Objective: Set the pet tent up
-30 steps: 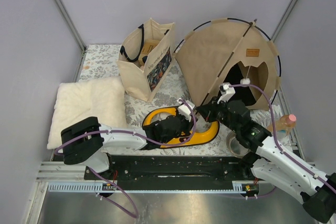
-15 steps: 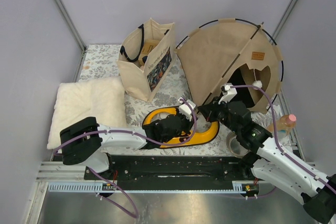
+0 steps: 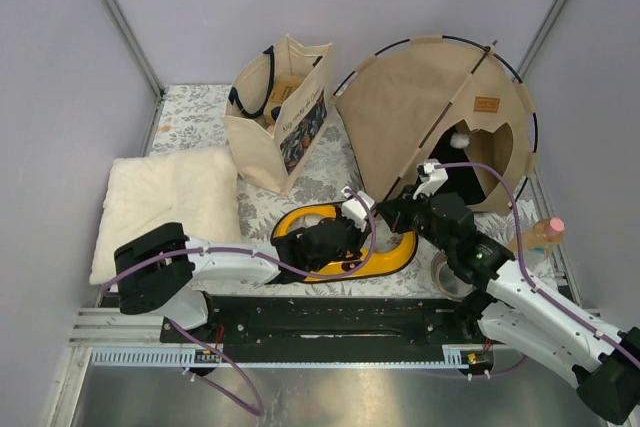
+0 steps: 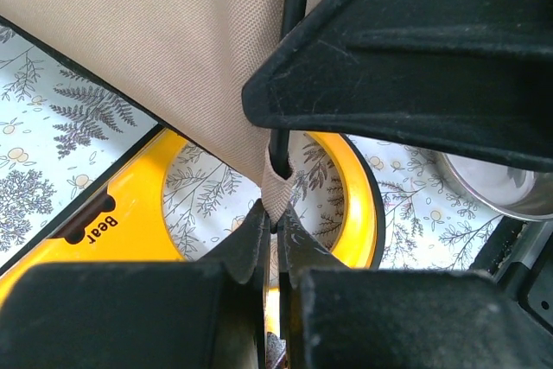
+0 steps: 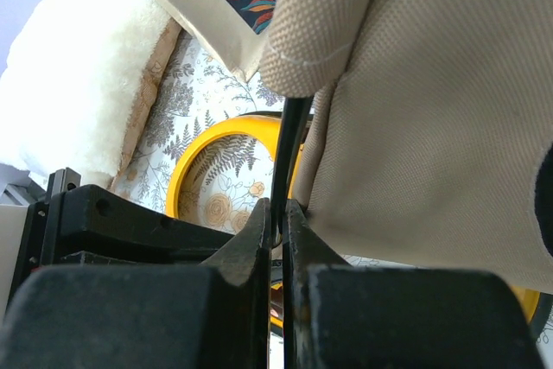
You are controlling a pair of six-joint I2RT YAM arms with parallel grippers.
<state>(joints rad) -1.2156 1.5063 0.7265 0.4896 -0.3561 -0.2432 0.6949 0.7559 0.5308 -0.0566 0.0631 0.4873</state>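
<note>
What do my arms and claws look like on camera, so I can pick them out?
Both match: the left arm and right arm have white links with chunky black joints. A thin purple cable trails along each. The left claw and right claw have flat, black, wedge-shaped fingers.

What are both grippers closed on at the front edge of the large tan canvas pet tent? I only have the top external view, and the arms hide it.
Observer: Left wrist view: the left gripper is shut on a tan fabric tab of the pet tent, where a thin black pole meets it.
Operator: And the right?
Observer: The right gripper pinches a black pole just below a rounded canvas sleeve end.
Operator: Any print on the yellow ring-shaped tray?
Observer: Yes, the word "Bear" in black.
</note>
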